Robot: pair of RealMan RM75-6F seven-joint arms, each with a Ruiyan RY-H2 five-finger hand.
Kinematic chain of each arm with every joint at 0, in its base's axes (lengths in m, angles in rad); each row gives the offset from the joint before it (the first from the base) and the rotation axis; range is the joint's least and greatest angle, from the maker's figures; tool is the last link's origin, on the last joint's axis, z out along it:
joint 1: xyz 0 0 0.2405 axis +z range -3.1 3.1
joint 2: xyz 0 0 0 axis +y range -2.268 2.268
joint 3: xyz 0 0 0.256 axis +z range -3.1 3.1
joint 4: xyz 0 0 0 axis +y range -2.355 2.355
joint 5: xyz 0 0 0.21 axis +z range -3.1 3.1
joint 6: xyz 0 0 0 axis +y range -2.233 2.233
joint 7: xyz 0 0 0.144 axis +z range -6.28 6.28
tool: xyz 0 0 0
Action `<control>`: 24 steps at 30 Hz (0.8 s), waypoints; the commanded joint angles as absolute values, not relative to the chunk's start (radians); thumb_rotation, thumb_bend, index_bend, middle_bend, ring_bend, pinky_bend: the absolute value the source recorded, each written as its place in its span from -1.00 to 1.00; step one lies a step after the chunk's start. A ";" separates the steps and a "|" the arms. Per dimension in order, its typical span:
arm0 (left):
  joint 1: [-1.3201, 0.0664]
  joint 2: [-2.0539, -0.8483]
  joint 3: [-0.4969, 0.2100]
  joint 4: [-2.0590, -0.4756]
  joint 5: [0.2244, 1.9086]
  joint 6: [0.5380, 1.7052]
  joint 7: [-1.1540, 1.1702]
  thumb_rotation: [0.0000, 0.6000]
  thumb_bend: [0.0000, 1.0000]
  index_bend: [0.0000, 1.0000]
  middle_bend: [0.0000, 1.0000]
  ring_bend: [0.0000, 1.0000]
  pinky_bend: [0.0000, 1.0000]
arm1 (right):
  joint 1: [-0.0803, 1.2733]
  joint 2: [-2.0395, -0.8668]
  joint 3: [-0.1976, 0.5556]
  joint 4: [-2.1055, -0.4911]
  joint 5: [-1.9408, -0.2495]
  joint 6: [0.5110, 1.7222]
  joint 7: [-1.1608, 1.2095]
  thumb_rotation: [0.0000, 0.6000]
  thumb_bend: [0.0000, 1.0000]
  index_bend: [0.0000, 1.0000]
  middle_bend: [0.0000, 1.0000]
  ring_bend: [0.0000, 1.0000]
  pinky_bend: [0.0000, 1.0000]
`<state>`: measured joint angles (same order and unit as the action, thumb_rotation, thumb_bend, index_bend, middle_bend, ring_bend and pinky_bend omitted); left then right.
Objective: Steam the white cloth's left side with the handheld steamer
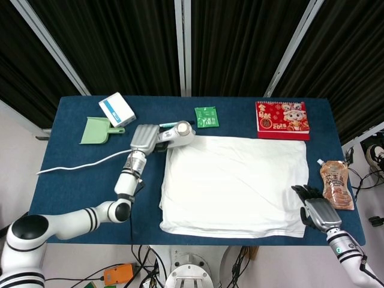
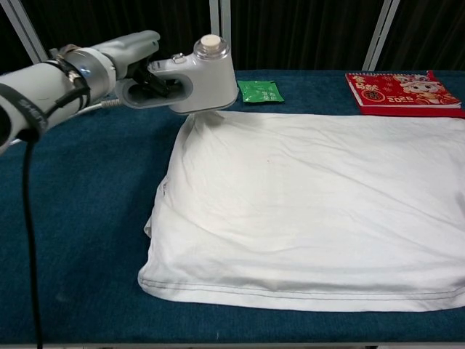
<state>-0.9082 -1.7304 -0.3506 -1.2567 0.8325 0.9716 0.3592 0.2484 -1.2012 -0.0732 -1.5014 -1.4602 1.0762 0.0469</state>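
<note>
The left hand (image 2: 134, 59) grips the handle of a white steamer (image 2: 195, 77), fingers wrapped through the loop, and holds it at the far left corner of the white cloth (image 2: 305, 211). The steamer's round cap points up. The cloth lies spread across the blue table (image 2: 80, 218), a little rumpled along its left edge, its near hem running straight. Behind the steamer sits a small green packet (image 2: 260, 91), and a red calendar (image 2: 401, 90) lies at the far right.
</note>
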 commanded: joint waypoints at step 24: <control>-0.552 -1.526 -0.112 -1.422 1.013 1.122 0.247 0.54 -0.52 0.06 0.26 -0.01 0.14 | 0.222 -1.162 -0.051 -1.543 -1.500 1.187 0.048 1.00 0.83 -0.84 -0.76 -0.99 -0.78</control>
<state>-0.5563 -1.5312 -0.1150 -1.4142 1.0115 1.1232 0.2375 0.2221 -1.1620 -0.0510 -1.5424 -1.5003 1.1871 0.0478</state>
